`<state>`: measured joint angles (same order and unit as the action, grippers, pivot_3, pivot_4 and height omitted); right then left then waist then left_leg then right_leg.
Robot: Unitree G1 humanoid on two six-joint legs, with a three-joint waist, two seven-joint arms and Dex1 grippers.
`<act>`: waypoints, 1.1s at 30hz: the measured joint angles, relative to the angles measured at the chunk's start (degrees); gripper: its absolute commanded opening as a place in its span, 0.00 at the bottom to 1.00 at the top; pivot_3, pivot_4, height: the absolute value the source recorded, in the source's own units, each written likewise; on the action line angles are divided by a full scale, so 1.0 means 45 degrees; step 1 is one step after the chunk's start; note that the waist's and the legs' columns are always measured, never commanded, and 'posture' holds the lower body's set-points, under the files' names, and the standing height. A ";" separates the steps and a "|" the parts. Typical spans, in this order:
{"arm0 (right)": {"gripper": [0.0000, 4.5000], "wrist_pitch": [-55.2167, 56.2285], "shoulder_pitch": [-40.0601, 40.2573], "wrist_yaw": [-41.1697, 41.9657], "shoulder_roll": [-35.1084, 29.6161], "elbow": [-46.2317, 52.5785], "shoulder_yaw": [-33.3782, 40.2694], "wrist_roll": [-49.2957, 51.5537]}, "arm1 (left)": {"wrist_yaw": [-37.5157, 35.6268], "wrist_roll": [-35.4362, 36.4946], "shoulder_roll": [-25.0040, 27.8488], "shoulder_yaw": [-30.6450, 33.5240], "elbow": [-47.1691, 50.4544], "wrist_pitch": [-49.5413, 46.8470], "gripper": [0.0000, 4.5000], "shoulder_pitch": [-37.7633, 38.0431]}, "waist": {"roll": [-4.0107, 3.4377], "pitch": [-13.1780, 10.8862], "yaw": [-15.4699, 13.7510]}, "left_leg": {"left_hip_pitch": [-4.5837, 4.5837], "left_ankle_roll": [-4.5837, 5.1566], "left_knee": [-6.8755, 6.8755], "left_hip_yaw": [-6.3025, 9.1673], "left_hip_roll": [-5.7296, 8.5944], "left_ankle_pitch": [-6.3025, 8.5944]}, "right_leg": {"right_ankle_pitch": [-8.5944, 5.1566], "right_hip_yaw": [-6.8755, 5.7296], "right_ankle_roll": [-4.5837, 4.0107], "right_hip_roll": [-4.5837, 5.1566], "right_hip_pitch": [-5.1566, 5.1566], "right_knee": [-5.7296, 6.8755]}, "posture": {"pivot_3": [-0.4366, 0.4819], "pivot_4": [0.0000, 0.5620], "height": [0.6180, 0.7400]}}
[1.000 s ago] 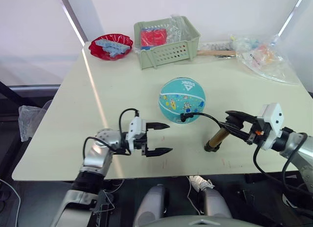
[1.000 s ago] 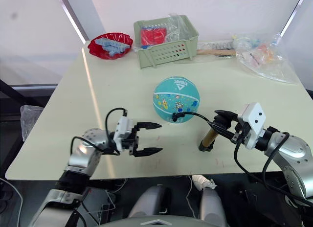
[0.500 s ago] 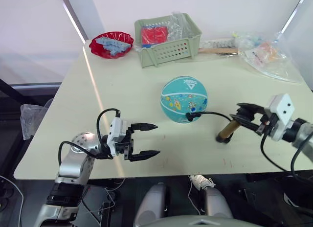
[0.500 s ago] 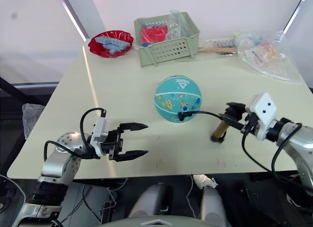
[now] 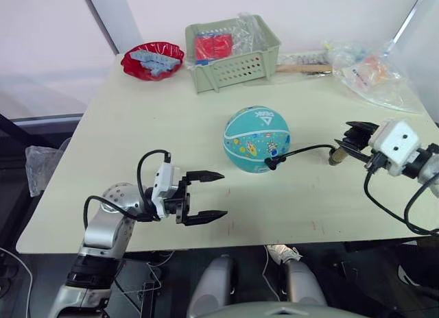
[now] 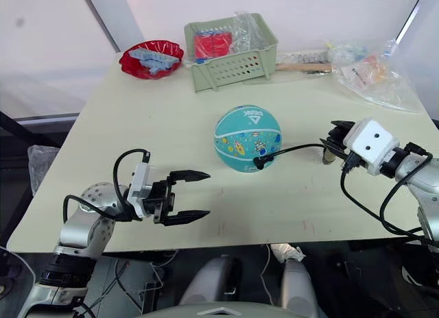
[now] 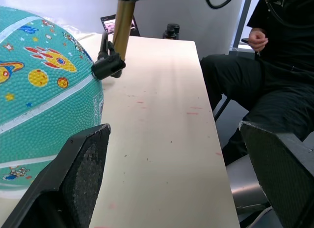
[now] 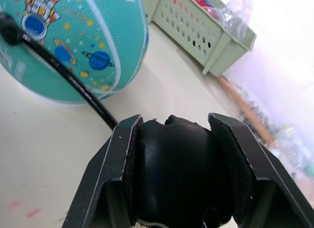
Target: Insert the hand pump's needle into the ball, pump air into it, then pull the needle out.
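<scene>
The teal-blue ball (image 5: 257,138) rests mid-table. A small black fitting (image 5: 269,164) on the pump's hose (image 5: 305,151) presses against the ball's near side; the needle itself is hidden there. The hose runs right to the hand pump (image 5: 336,155), whose bronze barrel (image 7: 123,26) stands tilted over the table. My right gripper (image 5: 347,141) is shut on the pump's black end (image 8: 175,164), right of the ball. My left gripper (image 5: 223,194) hangs open and empty to the front left of the ball, with the ball (image 7: 39,90) just beyond its fingers.
At the table's far side stand a green basket (image 5: 233,54), a red bowl (image 5: 152,61) of blue pieces, and plastic bags (image 5: 370,75) beside a wooden stick (image 5: 302,68). A seated person (image 7: 279,56) is next to the table on the right.
My right gripper carried the pump back and to the right, drawing the hose out straighter from the ball. My left gripper drew back leftward, still open.
</scene>
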<state>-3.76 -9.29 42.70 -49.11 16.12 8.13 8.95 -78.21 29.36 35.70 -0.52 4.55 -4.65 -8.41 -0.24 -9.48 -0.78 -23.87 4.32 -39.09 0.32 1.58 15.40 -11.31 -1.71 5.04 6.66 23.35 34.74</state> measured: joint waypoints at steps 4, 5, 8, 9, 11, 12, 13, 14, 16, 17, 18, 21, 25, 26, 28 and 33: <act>0.36 0.2243 -0.0130 0.0136 -0.0181 -0.0775 -0.0867 -0.1618 | 0.0004 0.0013 -0.0002 -0.0006 0.0016 -0.0001 0.99 -0.0033 | 0.0001 -0.0007 0.0002 | 0.0003 -0.0059 0.0000 0.0000 0.0001 -0.0036 | -0.0001 0.0004 0.0000 -0.0005 0.0002 0.0015 | 0.48 0.27 0.97; 0.36 0.2428 -0.0138 0.0139 -0.0199 -0.0844 -0.0918 -0.1758 | 0.0005 0.0013 -0.0002 -0.0006 0.0016 -0.0001 0.99 -0.0035 | 0.0001 -0.0008 0.0001 | 0.0004 -0.0059 -0.0001 -0.0001 0.0001 -0.0037 | 0.0000 0.0006 0.0000 -0.0005 0.0002 0.0015 | 0.48 0.27 0.97; 0.36 0.3739 -0.0274 0.0150 -0.0267 -0.1316 -0.1394 -0.2655 | 0.0041 0.0012 -0.0003 -0.0005 0.0018 0.0000 0.99 -0.0050 | 0.0005 -0.0014 0.0002 | 0.0009 -0.0071 -0.0001 -0.0001 0.0001 -0.0045 | 0.0000 0.0010 0.0000 -0.0008 0.0002 0.0021 | 0.48 0.27 0.97; 0.36 0.3862 -0.0275 0.0158 -0.0266 -0.1346 -0.1473 -0.2736 | 0.0057 0.0013 -0.0002 -0.0005 0.0018 0.0000 0.99 -0.0057 | 0.0005 -0.0014 0.0002 | 0.0008 -0.0073 -0.0002 0.0001 0.0001 -0.0046 | 0.0000 0.0010 0.0000 -0.0008 0.0002 0.0022 | 0.48 0.27 0.97; 0.36 0.4463 -0.0270 0.0359 -0.0253 -0.1368 -0.1927 -0.2956 | 0.0122 0.0013 -0.0002 -0.0002 0.0018 0.0000 0.99 -0.0070 | 0.0006 -0.0016 0.0008 | 0.0010 -0.0076 -0.0001 0.0002 -0.0001 -0.0048 | -0.0001 0.0011 -0.0001 -0.0011 0.0002 0.0023 | 0.48 0.27 0.97; 0.36 0.4749 -0.0268 0.0565 -0.0240 -0.1374 -0.2237 -0.2961 | 0.0144 0.0014 -0.0002 0.0000 0.0020 0.0000 0.99 -0.0071 | 0.0006 -0.0017 0.0012 | 0.0011 -0.0076 -0.0001 0.0001 -0.0002 -0.0048 | 0.0000 0.0013 -0.0001 -0.0011 0.0002 0.0024 | 0.48 0.27 0.97; 0.36 0.4810 -0.0268 0.0600 -0.0232 -0.1373 -0.2289 -0.2967 | 0.0149 0.0014 -0.0002 0.0001 0.0020 0.0000 0.99 -0.0070 | 0.0007 -0.0017 0.0013 | 0.0011 -0.0076 -0.0001 0.0001 -0.0002 -0.0048 | 0.0000 0.0013 -0.0001 -0.0011 0.0002 0.0024 | 0.48 0.27 0.97; 0.36 0.5124 -0.0319 0.0861 -0.0204 -0.1386 -0.2510 -0.2963 | 0.0166 0.0014 0.0000 0.0005 0.0020 0.0001 0.99 -0.0065 | 0.0007 -0.0017 0.0014 | 0.0012 -0.0076 -0.0002 0.0001 -0.0002 -0.0048 | 0.0000 0.0014 -0.0001 -0.0012 0.0001 0.0024 | 0.48 0.27 0.97; 0.36 0.5668 -0.0713 0.1332 -0.0195 -0.1542 -0.2999 -0.2966 | 0.0182 0.0013 0.0000 0.0008 0.0031 0.0001 0.99 -0.0072 | 0.0014 -0.0021 0.0035 | 0.0017 -0.0075 -0.0004 0.0001 -0.0003 -0.0048 | 0.0000 0.0015 -0.0001 -0.0014 0.0000 0.0025 | 0.48 0.27 0.97; 0.36 0.5910 -0.0917 0.1537 -0.0186 -0.1695 -0.3243 -0.2979 | 0.0188 0.0014 -0.0002 0.0006 0.0038 0.0002 0.99 -0.0090 | 0.0017 -0.0023 0.0054 | 0.0021 -0.0074 -0.0004 -0.0001 -0.0008 -0.0047 | 0.0000 0.0018 -0.0001 -0.0019 -0.0001 0.0026 | 0.48 0.27 0.97; 0.36 0.6160 -0.1166 0.1795 -0.0155 -0.1874 -0.3499 -0.2999 | 0.0191 0.0013 -0.0004 0.0003 0.0042 0.0002 0.99 -0.0114 | 0.0021 -0.0025 0.0077 | 0.0024 -0.0074 -0.0005 -0.0001 -0.0013 -0.0047 | 0.0001 0.0019 -0.0002 -0.0025 -0.0002 0.0027 | 0.48 0.27 0.97; 0.36 0.7070 -0.2270 0.2891 0.0237 -0.2718 -0.4612 -0.3011 | 0.0161 0.0002 -0.0008 -0.0009 0.0030 0.0016 0.99 -0.0334 | 0.0027 -0.0028 0.0137 | 0.0028 -0.0080 -0.0006 0.0014 -0.0044 -0.0050 | 0.0005 0.0024 -0.0014 -0.0073 -0.0002 0.0031 | 0.48 0.27 0.97; 0.36 0.7455 -0.2944 0.3723 0.0721 -0.3340 -0.5525 -0.3058 | 0.0182 0.0002 -0.0026 -0.0018 0.0029 0.0023 0.99 -0.0511 | 0.0029 -0.0026 0.0159 | 0.0028 -0.0139 -0.0005 0.0032 -0.0067 -0.0085 | 0.0016 0.0028 -0.0030 -0.0112 -0.0003 0.0037 | 0.48 0.27 0.97; 0.36 0.7429 -0.3036 0.3888 0.0843 -0.3453 -0.5664 -0.3047 | 0.0196 0.0000 -0.0020 -0.0004 0.0029 0.0023 0.99 -0.0497 | 0.0030 -0.0026 0.0155 | 0.0030 -0.0140 -0.0004 0.0034 -0.0070 -0.0085 | 0.0016 0.0028 -0.0030 -0.0114 -0.0003 0.0039 | 0.48 0.27 0.97; 0.63 0.7283 -0.3139 0.4077 0.1137 -0.3651 -0.5847 -0.2944 | 0.0245 -0.0001 -0.0020 -0.0004 0.0049 0.0024 1.00 -0.0454 | 0.0032 -0.0026 0.0157 | 0.0029 -0.0141 -0.0005 0.0035 -0.0073 -0.0087 | 0.0015 0.0030 -0.0037 -0.0117 -0.0003 0.0039 | 0.48 0.27 0.97; 0.97 0.6932 -0.2936 0.4334 0.1577 -0.4126 -0.6306 -0.2810 | 0.0452 -0.0002 -0.0018 0.0001 0.0132 0.0028 1.00 -0.0158 | 0.0024 -0.0032 0.0132 | 0.0027 -0.0144 -0.0006 0.0024 -0.0071 -0.0088 | 0.0018 0.0042 -0.0044 -0.0116 0.0001 0.0042 | 0.48 0.27 0.97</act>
<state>27.44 -22.51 62.21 -42.01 -2.45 -20.24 -3.69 -76.18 29.35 35.62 -0.52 5.15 -4.52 -9.12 -0.13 -9.63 -0.19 -23.75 3.67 -39.11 0.43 1.26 15.00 -11.23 -1.52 4.84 6.14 23.35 34.93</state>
